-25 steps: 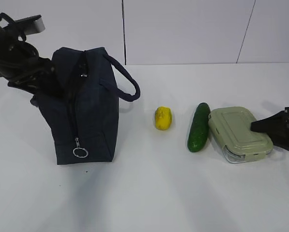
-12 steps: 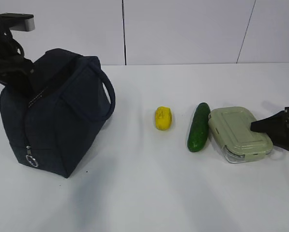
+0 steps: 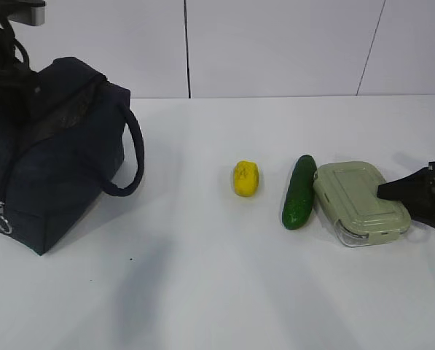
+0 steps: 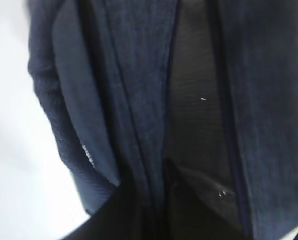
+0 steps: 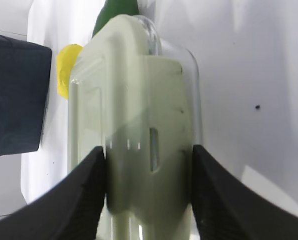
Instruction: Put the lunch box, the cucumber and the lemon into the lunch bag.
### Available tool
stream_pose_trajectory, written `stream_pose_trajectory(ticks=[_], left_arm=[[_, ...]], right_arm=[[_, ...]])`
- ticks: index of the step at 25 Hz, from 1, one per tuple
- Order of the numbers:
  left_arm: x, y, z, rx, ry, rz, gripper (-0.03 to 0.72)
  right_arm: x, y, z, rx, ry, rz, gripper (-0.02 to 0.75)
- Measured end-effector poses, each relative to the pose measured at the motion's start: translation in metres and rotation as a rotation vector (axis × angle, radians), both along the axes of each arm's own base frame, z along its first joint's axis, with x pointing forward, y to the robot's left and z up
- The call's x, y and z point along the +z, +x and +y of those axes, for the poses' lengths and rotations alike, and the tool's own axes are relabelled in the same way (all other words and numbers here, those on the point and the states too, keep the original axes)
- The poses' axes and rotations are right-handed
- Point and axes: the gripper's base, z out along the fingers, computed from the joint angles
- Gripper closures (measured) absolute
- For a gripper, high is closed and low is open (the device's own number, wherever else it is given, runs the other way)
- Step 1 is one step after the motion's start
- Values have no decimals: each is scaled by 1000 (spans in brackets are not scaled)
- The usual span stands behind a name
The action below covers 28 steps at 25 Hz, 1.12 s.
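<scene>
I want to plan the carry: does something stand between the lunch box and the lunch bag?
Yes. The cucumber lies against the lunch box on the bag's side, and the lemon sits further toward the lunch bag.

Slanted front view, two close wrist views

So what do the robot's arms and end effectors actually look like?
Both are black. The left arm is a tangle of dark links and looped cables, topped by a pale grey block. The right end effector has two broad, smooth, matte black fingers tapering to blunt tips.
</scene>
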Motion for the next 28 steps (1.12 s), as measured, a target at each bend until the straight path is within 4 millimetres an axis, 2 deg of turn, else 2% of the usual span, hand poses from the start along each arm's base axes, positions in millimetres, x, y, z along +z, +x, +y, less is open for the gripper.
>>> stream_pose_trajectory(ticks=[3,6,9,28], left_arm=[[0,-8,-29,-65,8,-1,677],[-9,-13,-57,-129,16,20,677],[-22,-12,-73,-149,14,37,677],[-25,-9,-74,-138,21,20,677]], right_arm=[[0,0,0,0,0,0,346],[0,0,0,3,-1,2,346],[0,0,0,4,0,3,346],[1,0,0,-26,30,46,365]])
